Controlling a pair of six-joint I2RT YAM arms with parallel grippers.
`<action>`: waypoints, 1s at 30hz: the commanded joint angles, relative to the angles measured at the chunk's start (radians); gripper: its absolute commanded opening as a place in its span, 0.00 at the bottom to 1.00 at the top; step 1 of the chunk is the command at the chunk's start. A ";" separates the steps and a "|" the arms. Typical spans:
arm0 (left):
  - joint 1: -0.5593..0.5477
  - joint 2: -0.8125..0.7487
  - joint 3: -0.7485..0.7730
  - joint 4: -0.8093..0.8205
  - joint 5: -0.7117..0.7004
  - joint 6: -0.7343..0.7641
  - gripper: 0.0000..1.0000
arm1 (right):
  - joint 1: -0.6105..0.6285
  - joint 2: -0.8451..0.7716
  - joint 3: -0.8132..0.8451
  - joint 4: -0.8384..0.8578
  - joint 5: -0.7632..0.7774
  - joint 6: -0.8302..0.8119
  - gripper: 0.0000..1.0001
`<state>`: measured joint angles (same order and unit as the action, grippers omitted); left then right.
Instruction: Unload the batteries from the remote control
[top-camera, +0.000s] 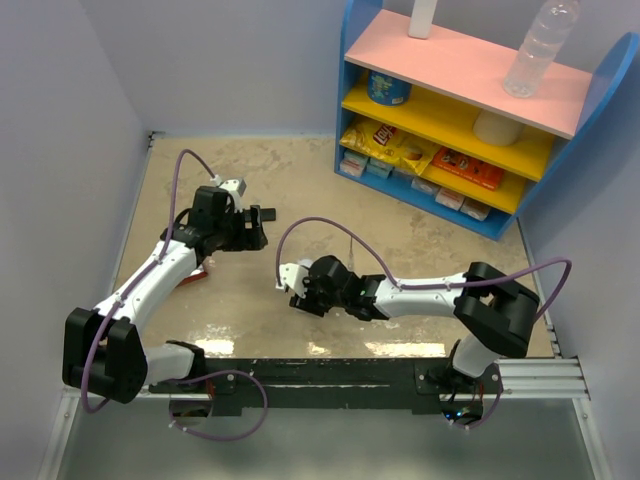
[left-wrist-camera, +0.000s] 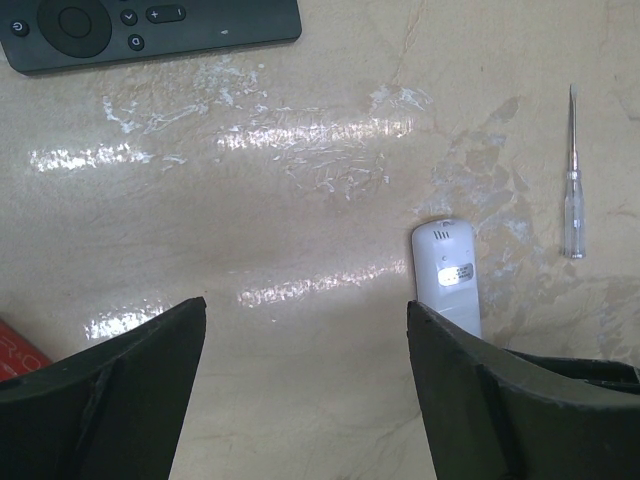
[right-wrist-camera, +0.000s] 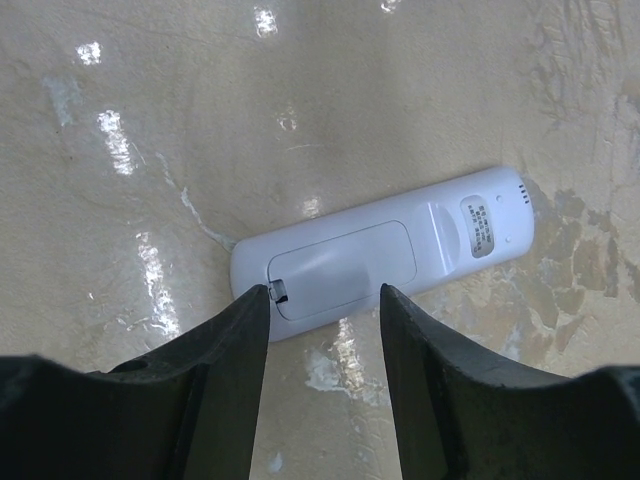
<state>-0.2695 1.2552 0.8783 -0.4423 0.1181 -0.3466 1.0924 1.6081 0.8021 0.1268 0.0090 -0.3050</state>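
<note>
A white remote control (right-wrist-camera: 400, 250) lies face down on the beige table, its back cover shut, so the batteries are hidden. My right gripper (right-wrist-camera: 325, 300) is half open and closing, and hovers over the cover's latch end. Its left fingertip (right-wrist-camera: 250, 310) sits right at the small latch (right-wrist-camera: 279, 290), and nothing is clamped between the fingers. In the left wrist view the same remote (left-wrist-camera: 446, 278) shows just beyond the right finger (left-wrist-camera: 450, 360). My left gripper (left-wrist-camera: 305, 315) stands wide open over bare table, holding nothing.
A black remote (left-wrist-camera: 150, 30) lies at the far edge of the left wrist view. A clear-handled screwdriver (left-wrist-camera: 572, 205) lies to the right of the white remote. A red object (left-wrist-camera: 15, 350) peeks in at the left. A blue shelf (top-camera: 450, 110) with snacks stands at the back right.
</note>
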 joint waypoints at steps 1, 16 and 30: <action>0.000 -0.005 -0.001 0.011 -0.011 0.024 0.85 | -0.002 0.019 0.037 0.016 -0.006 -0.003 0.50; 0.000 -0.004 0.001 0.011 -0.012 0.024 0.85 | 0.000 0.029 0.032 0.028 0.042 -0.017 0.42; 0.000 0.003 0.001 0.010 -0.012 0.024 0.85 | 0.017 -0.005 0.028 0.071 0.103 -0.020 0.40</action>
<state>-0.2695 1.2572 0.8787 -0.4423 0.1154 -0.3466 1.1065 1.6299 0.8074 0.1452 0.0566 -0.3073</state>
